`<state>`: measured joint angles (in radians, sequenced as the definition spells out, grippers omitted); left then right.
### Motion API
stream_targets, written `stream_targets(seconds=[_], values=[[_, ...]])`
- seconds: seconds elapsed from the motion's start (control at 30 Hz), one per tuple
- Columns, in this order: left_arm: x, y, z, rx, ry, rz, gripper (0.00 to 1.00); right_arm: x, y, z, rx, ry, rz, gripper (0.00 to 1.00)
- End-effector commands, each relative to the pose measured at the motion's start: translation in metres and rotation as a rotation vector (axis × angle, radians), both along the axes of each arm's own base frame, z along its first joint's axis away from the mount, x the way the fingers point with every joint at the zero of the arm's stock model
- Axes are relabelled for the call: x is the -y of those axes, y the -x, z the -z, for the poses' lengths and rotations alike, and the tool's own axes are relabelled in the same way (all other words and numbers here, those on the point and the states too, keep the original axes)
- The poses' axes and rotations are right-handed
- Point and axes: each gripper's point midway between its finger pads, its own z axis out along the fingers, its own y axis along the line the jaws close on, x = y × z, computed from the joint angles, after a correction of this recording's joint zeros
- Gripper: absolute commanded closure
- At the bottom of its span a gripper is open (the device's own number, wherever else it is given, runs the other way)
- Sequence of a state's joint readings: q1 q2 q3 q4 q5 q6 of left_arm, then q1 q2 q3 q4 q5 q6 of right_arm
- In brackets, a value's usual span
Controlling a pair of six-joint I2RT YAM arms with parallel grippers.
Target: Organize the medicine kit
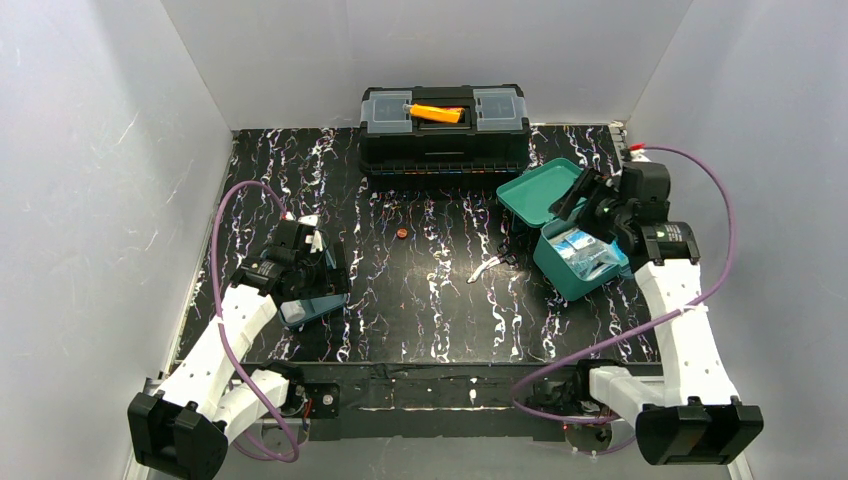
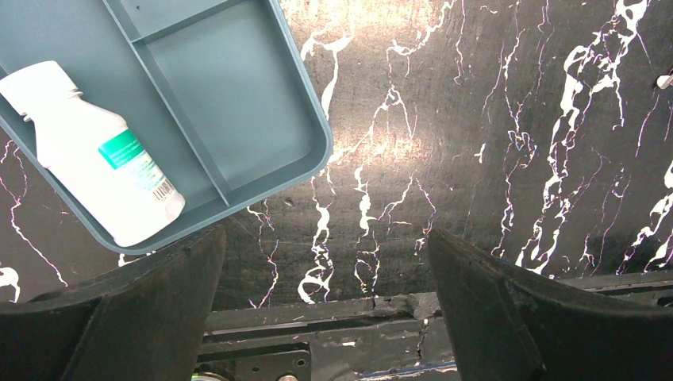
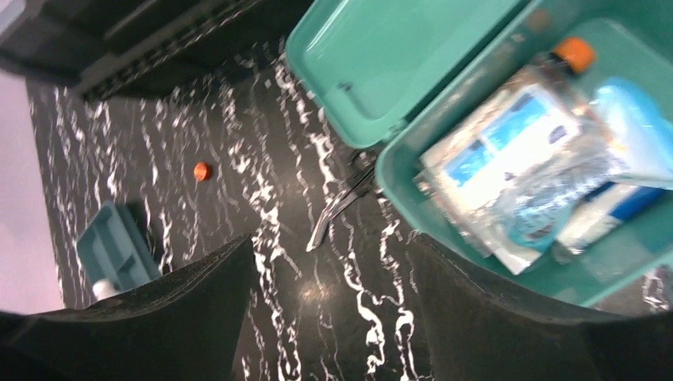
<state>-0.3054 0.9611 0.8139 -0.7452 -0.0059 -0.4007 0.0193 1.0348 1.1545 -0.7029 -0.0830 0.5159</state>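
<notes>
Rounded teal plastic medicine kit [image 1: 530,195].

enclosed by plain white walls [image 1: 90,150] at left, top and right of the frame. at centre, a black desk [image 1: 420,320] veined in white, glossy under even light.

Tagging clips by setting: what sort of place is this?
Probably a lab robot test cell, not a clinic: plain white panel walls box in a black marbled table, two robot arms are bolted at its near edge, and an open medicine kit sits out.
</notes>
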Motion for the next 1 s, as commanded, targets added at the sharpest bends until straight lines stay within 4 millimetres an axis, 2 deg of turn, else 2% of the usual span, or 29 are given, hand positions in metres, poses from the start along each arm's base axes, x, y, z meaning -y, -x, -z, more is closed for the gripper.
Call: stream_targets(seconds=[0.0,0.17,0.47,0.73,0.97], values=[[0.002,-0.001,-0.008,0.015,0.005,0.016,0.01,-0.038,0.008,-0.022,0.061,-0.018,-0.11,0.2],[0.002,0.0,-0.008,0.012,0.005,0.013,0.01,-0.073,0.017,-0.009,0.02,-0.028,-0.173,0.21],[0.002,0.0,-0.009,0.014,0.005,0.014,0.0,-0.115,0.028,0.033,-0.08,0.059,-0.201,0.21],[0.002,0.0,-0.01,0.022,0.009,0.013,0.01,-0.14,0.027,0.075,-0.186,0.151,-0.192,0.21],[0.002,0.0,-0.011,0.027,0.009,0.014,0.0,-0.15,0.025,0.117,-0.3,0.218,-0.137,0.2]])
